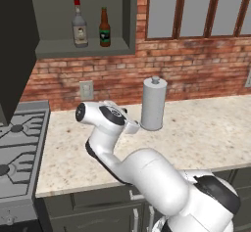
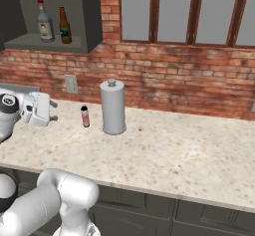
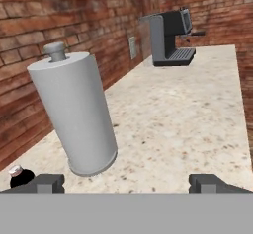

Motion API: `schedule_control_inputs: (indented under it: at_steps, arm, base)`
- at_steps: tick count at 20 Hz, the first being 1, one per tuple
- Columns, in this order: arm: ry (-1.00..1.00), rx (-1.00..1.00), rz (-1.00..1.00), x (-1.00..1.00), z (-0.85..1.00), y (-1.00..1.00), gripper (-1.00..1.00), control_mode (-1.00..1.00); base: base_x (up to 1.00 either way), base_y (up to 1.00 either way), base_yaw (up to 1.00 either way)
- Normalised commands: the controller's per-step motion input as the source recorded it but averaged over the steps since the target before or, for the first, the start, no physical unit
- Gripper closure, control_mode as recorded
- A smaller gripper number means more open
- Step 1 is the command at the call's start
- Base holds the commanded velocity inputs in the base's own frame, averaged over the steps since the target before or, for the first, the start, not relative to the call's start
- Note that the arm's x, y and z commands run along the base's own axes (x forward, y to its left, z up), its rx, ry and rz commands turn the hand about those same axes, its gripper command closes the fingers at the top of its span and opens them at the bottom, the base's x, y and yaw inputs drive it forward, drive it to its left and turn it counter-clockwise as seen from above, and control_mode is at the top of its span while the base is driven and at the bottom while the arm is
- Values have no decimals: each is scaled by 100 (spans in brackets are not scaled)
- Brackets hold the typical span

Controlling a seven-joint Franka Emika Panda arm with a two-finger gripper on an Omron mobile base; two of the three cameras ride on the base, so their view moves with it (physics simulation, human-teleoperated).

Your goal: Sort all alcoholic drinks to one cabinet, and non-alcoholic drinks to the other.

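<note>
Bench (image 2: 189,155): speckled stone, brick wall behind.
Cabinet (image 1: 128,18): open; grey red-capped bottle (image 1: 79,26) and beer bottle (image 1: 104,29) on shelf.
Pink bottle (image 2: 85,116): on bench, just beside paper-towel roll (image 2: 113,107).
Hand (image 3: 126,182): open, empty.

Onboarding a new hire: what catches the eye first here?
The tall grey paper-towel roll upright on the speckled countertop by the brick wall. Above it, a grey red-capped bottle and a brown beer bottle stand together in the open wall cabinet. A small pink black-capped bottle stands left of the roll.
</note>
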Motion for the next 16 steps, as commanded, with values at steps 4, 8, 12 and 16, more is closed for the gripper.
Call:
schedule_control_inputs:
  at_steps: [4, 8, 12, 16]
  arm:
    - [0, 0, -1, 7, -14, 0, -100, -100]
    - [1, 0, 0, 7, -16, 0, -100, -100]
    - [1, 0, 0, 12, -13, 0, -100, -100]
    - [1, 0, 0, 13, -11, 0, -100, -100]
  base:
    - [0, 0, 0]
    - [0, 0, 0]
    - [0, 0, 0]
    - [0, 0, 0]
